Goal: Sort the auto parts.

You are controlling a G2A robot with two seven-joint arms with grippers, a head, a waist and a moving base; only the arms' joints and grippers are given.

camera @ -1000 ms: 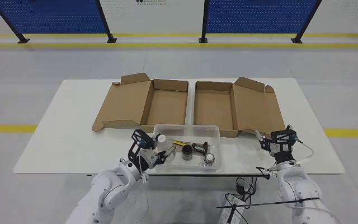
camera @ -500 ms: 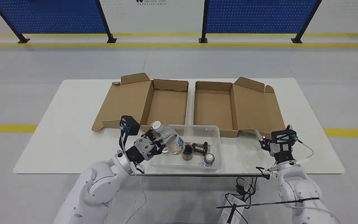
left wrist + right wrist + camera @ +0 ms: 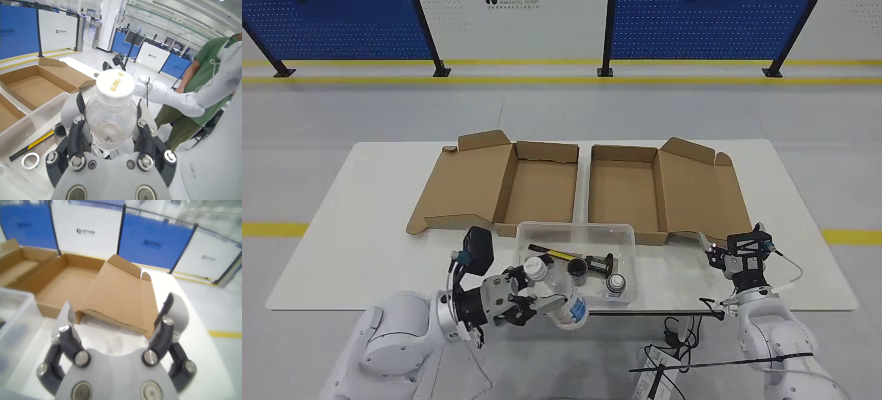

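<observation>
Left hand [image 3: 110, 106] clamps a clear, rounded plastic bottle [image 3: 110, 125] with a round white cap [image 3: 115, 85]. Right hand [image 3: 118, 303] is spread wide, a flat cardboard box [image 3: 121, 291] just beyond it.

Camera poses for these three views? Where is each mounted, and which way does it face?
Top: above the arms, looking down on the table; both arms show, left tool holding a bottle.
Left wrist: behind the left tool, facing along it past the bottle to the clear bin and the right arm.
Right wrist: behind the open right tool, facing a cardboard box.
Shared: the bin shows in all three.
</observation>
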